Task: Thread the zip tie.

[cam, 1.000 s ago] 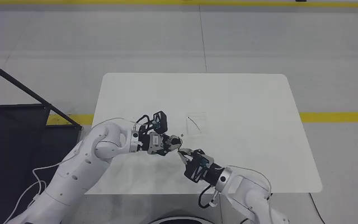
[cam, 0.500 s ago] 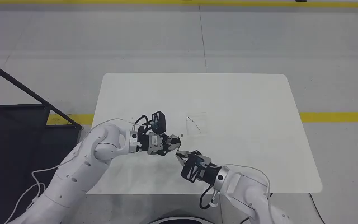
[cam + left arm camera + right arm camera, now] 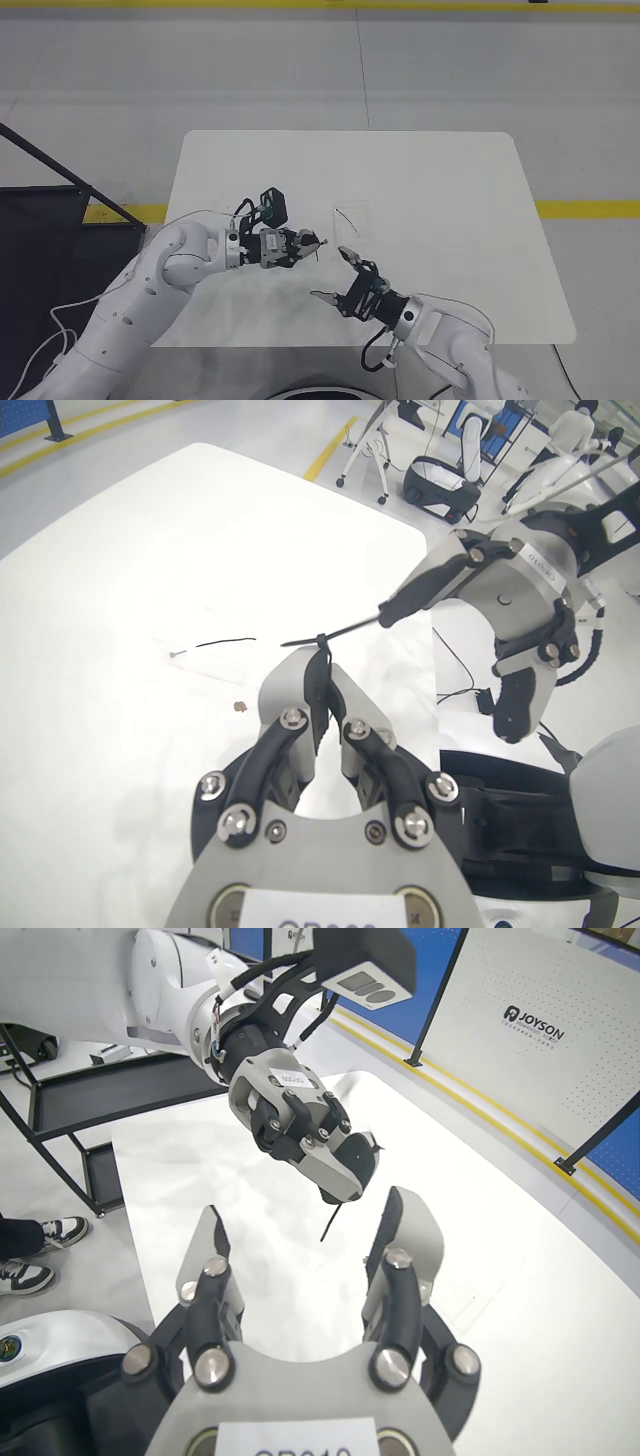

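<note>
Holds zip tie (image 3: 325, 639) clamped in left gripper (image 3: 322, 665) above bench (image 3: 450, 180), presenting loose tail to spread-apart right gripper (image 3: 306, 1205) for pulling.

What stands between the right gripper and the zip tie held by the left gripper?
Nothing visible does. The shut left gripper holds the zip tie, whose tail points freely toward the open right gripper.

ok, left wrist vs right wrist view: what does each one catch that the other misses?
Left wrist: the zip tie head with the strap apparently through it, and a thin black strand lying on the table. Right wrist: a tie end hanging below the left gripper. Both: left gripper shut on the tie, right gripper open, facing it.
</note>
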### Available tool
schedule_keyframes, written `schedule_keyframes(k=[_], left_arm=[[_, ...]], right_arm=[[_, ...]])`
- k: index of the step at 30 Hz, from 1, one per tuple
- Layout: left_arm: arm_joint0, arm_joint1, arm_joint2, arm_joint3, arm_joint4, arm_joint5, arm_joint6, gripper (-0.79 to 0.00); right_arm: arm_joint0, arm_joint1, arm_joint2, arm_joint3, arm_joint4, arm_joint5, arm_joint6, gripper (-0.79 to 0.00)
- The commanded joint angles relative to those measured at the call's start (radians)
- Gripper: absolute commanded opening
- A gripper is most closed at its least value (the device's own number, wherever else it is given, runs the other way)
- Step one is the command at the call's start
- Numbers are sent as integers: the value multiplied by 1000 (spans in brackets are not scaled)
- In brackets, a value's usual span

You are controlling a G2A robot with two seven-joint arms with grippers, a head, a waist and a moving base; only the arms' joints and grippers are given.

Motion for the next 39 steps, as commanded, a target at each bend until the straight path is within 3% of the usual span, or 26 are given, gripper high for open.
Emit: schedule_keyframes(k=[1, 4, 13, 21, 26, 35, 39], left_arm=[[6, 0, -9, -3, 2, 23, 14, -785], [20, -1, -18, -15, 19, 67, 41, -785], [40, -7, -27, -21, 23, 99, 95, -785], [48, -9, -35, -31, 12, 109, 100, -785], [49, -12, -34, -34, 9, 112, 95, -785], [49, -16, -35, -34, 13, 111, 91, -785], [50, -17, -37, -34, 15, 107, 91, -785]], right_arm=[[-19, 0, 25, 4, 54, 21, -38, 0], [-33, 1, 56, 14, 130, 28, -53, 0], [-34, 1, 55, 15, 129, 29, -52, 0], [53, -12, -30, 57, 88, 72, 111, 0], [119, -35, -109, 97, 69, 188, 166, -99], [191, -66, -189, 155, 60, 298, 197, -394], [199, -72, -196, 165, 65, 314, 194, -456]])
